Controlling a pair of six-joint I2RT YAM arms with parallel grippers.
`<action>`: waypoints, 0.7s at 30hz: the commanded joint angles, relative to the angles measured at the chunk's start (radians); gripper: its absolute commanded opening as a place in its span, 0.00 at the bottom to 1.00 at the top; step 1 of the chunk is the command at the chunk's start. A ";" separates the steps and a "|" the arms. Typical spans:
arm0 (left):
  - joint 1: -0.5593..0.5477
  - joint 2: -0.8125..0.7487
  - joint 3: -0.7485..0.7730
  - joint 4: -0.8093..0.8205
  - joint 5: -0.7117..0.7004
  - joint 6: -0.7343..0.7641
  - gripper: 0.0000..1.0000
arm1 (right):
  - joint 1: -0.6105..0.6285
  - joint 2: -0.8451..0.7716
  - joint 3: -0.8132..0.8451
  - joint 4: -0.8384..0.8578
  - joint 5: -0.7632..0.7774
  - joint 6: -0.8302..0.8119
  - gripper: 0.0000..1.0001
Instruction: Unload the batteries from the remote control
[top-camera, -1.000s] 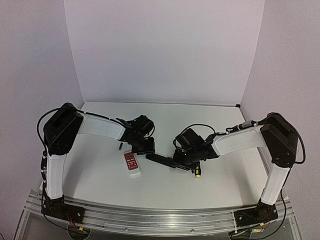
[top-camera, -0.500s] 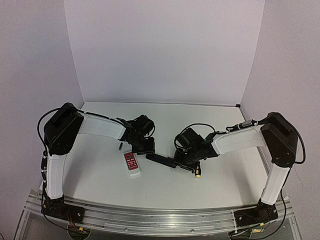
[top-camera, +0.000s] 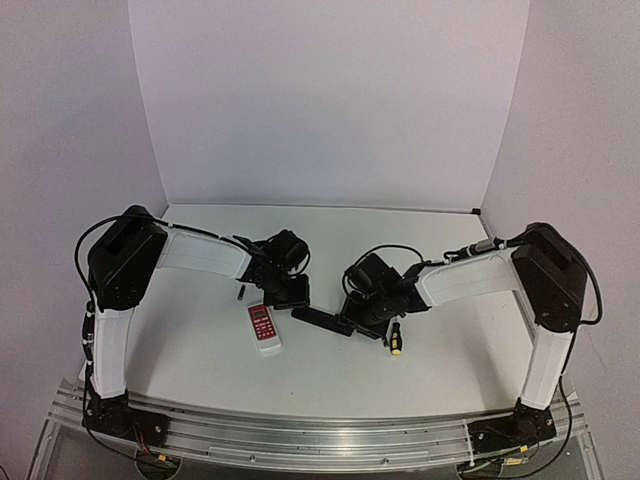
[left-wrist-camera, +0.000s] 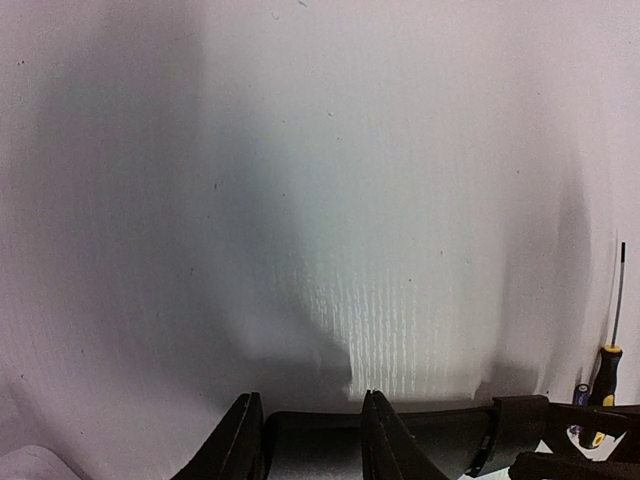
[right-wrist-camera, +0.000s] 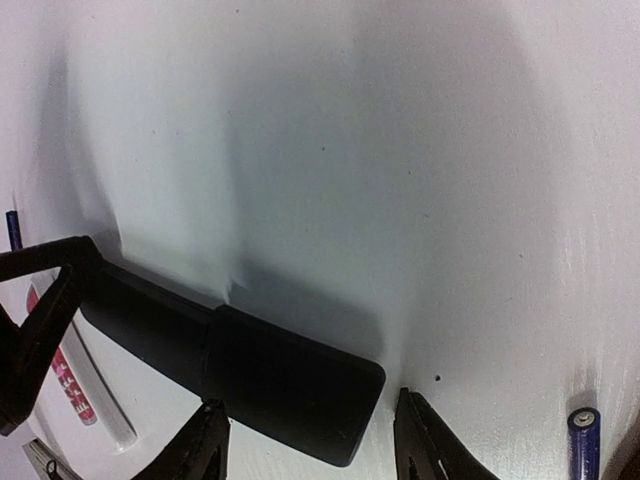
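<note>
The slim black remote control (top-camera: 322, 321) lies flat on the table between my two grippers. My right gripper (right-wrist-camera: 310, 440) is open part way, and its jaws stand either side of the remote's right end (right-wrist-camera: 290, 385) without touching it. My left gripper (left-wrist-camera: 315, 440) is open part way over the remote's left end (left-wrist-camera: 310, 445). One finger stands at that end and the other stands in front of the body. One small dark battery (right-wrist-camera: 583, 440) lies loose to the right, near the screwdriver. Another battery (right-wrist-camera: 12, 228) lies beyond the left gripper, and it also shows in the top view (top-camera: 241, 292).
A wider white remote (top-camera: 264, 328) with a red panel lies just in front of the left gripper. A yellow-and-black screwdriver (top-camera: 395, 340) lies by the right gripper and also shows in the left wrist view (left-wrist-camera: 605, 370). White walls stand behind and at both sides.
My right gripper has moved a little to the left over the remote's right end, uncovering more of the screwdriver. The left arm and the remote have not visibly moved.
</note>
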 joint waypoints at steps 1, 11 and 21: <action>-0.004 0.096 -0.049 -0.174 0.000 -0.018 0.35 | 0.003 0.036 0.032 -0.003 0.026 0.045 0.54; -0.003 0.089 -0.052 -0.180 -0.013 -0.024 0.34 | 0.003 0.073 0.052 -0.041 0.015 0.049 0.50; -0.004 0.093 -0.040 -0.194 -0.018 -0.035 0.34 | 0.006 0.074 0.072 -0.192 0.020 -0.045 0.48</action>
